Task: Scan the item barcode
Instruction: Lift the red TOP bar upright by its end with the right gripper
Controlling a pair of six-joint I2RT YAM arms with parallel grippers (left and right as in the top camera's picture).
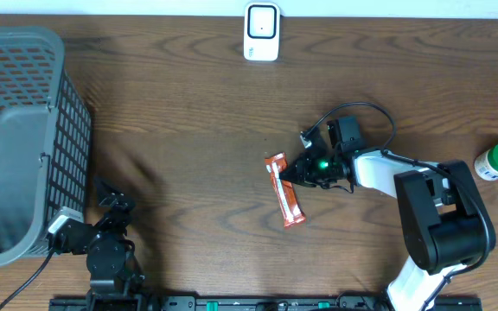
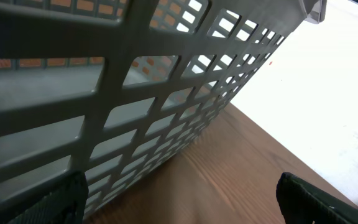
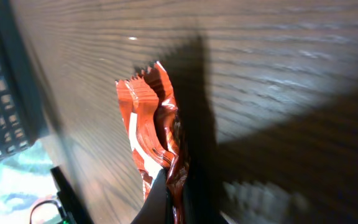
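Snack bar (image 1: 285, 199) sat mid-right on the dark wood-grain table (image 1: 188, 130), its edge pinched in the closed right gripper (image 1: 296, 175). The left gripper (image 2: 179, 200) stood wide and empty beside the grey basket (image 1: 24, 130). A white scanner (image 1: 261, 32) rested at the far edge.

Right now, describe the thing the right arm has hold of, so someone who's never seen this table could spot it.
Look at the middle of the wooden table, below the white scanner at its far edge. There lies a slim snack bar, pinched by the right pincer. It is the only orange-red foil wrapper with crimped ends.
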